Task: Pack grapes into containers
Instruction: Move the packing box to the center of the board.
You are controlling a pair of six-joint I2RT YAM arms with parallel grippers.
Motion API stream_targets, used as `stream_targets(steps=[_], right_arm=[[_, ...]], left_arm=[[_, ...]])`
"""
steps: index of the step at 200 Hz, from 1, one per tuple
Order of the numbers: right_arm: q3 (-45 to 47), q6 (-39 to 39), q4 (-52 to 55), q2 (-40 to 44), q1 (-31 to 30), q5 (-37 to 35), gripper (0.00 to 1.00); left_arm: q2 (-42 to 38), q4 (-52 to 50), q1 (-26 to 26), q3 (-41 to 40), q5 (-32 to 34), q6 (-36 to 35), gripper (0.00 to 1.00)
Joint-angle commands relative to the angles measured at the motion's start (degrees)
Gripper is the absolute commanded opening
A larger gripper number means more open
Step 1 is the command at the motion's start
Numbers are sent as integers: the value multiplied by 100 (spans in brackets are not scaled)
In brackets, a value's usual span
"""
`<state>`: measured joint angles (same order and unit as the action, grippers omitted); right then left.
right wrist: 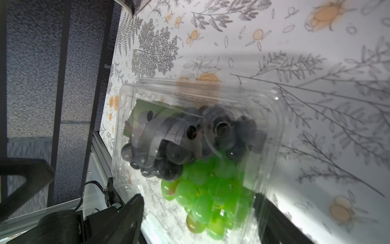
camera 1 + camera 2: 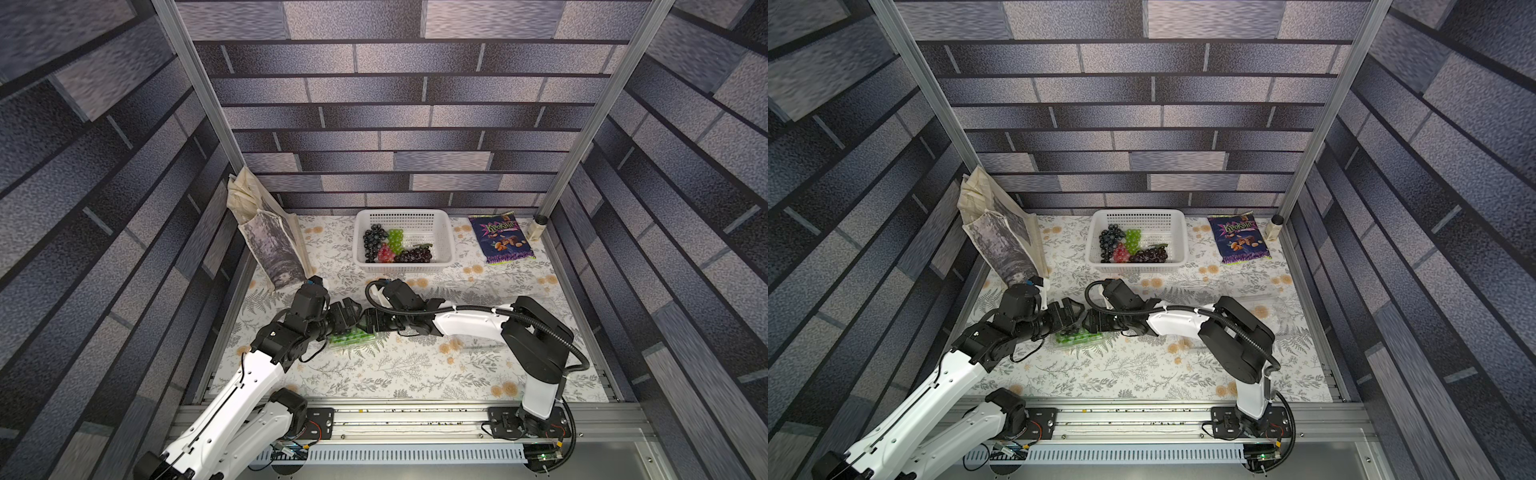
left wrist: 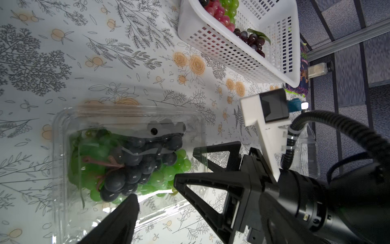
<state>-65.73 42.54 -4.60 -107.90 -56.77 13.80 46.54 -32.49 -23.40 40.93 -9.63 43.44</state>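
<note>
Right claw (image 1: 198,197): jaws stand wide, one finger on each side of one end of the clear clamshell container (image 3: 63,135). Contact with the plastic cannot be confirmed.

Left claw (image 2: 352,322): also spread wide, meeting the right claw over the same container. Its wrist view shows both its fingers (image 3: 124,215) at the bottom edge, one over the container; the other is to the right of it.

Bench (image 2: 415,374): floral cover.

White basket (image 2: 442,226): back centre of the bench. It holds four bunches, crowded toward one side:
- loose black bunch (image 2: 374,241)
- loose green bunch (image 2: 395,237)
- red bunch (image 2: 385,252)
- dark purple bunch (image 2: 415,254), which carries a leaf

Clamshell container: on the bench, left of centre and nearer the front, well apart from the basket. Inside, the packed green grapes (image 1: 190,190) and packed black grapes (image 3: 130,166) lie touching. The lid lies over the fruit; whether it is snapped shut cannot be told.

Obscured:
- In both top views the arms cover most of the container, leaving only a patch of green.
- A second clear box (image 3: 309,152) behind the right arm is a faint outline; its contents are not discernible.
</note>
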Motion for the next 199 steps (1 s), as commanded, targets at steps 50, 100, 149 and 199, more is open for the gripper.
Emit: stream_targets(steps=[50, 100, 149, 199], right_arm=[[-536, 350, -439, -599, -191, 318, 81], [-415, 477, -619, -562, -246, 439, 80], [363, -37, 254, 612, -98, -434, 81], [1051, -846, 2388, 2494, 393, -1952, 82]], left_arm=[[-535, -939, 853, 356, -83, -175, 91], [-492, -776, 1124, 231, -417, -221, 91], [-22, -372, 477, 331, -303, -361, 91], [1182, 521, -1359, 530, 359, -155, 90]])
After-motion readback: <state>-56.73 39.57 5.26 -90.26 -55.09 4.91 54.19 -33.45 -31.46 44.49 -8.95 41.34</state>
